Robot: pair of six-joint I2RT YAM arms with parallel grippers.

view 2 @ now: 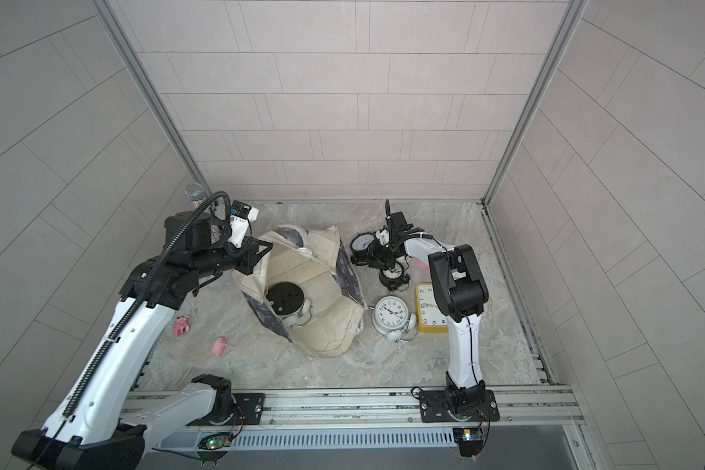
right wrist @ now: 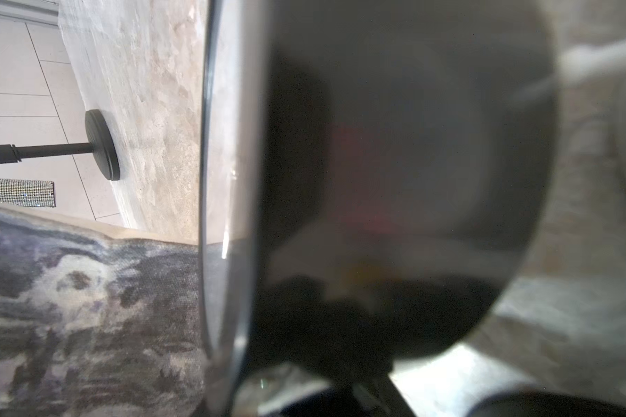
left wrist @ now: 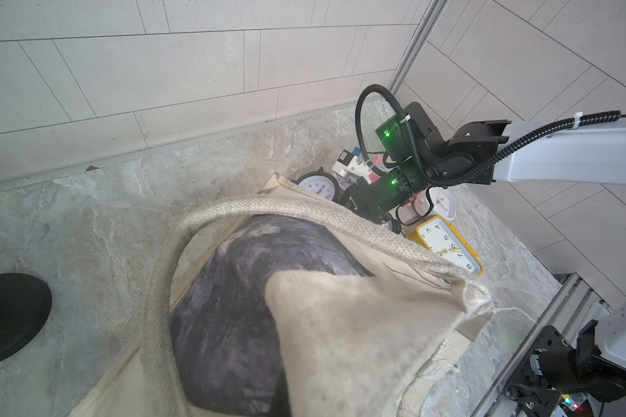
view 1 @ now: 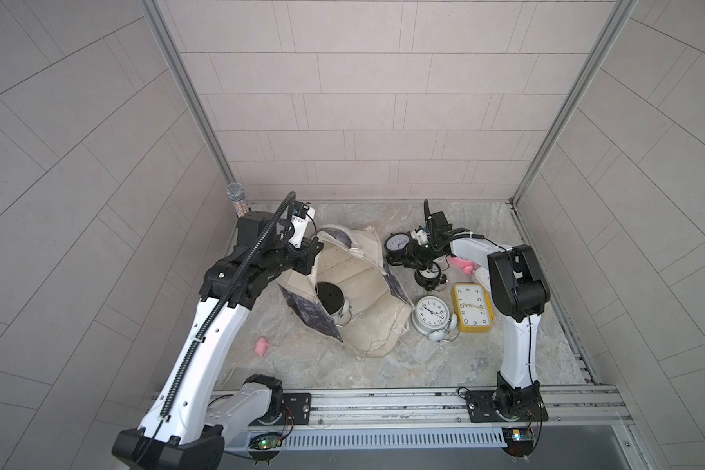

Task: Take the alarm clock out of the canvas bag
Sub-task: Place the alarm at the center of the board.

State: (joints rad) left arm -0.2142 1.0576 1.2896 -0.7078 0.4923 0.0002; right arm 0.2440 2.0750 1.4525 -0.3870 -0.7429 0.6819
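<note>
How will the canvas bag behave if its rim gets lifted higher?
Likely floppy: the canvas bag sags in creases away from the left gripper holding its rim. The round twin-bell alarm clock inside would probably weigh it down and could roll.

The canvas bag (view 1: pixel 377 325) is coarse, matt cream cloth with a visible weave. Its handle (left wrist: pixel 304 211) is thick braided rope, and the dark grey-purple print (left wrist: pixel 225 325) looks flat and unglossy. The alarm clock (view 1: pixel 329 295) lying in it shows a matt black back. The black clock (right wrist: pixel 412 162) has a smooth, glossy casing. The white clock (view 1: pixel 430 315) looks like shiny painted metal, the yellow clock (view 1: pixel 473 313) like smooth plastic. The desk (view 1: pixel 342 370) has a marbled, stone-like matt face.
</note>
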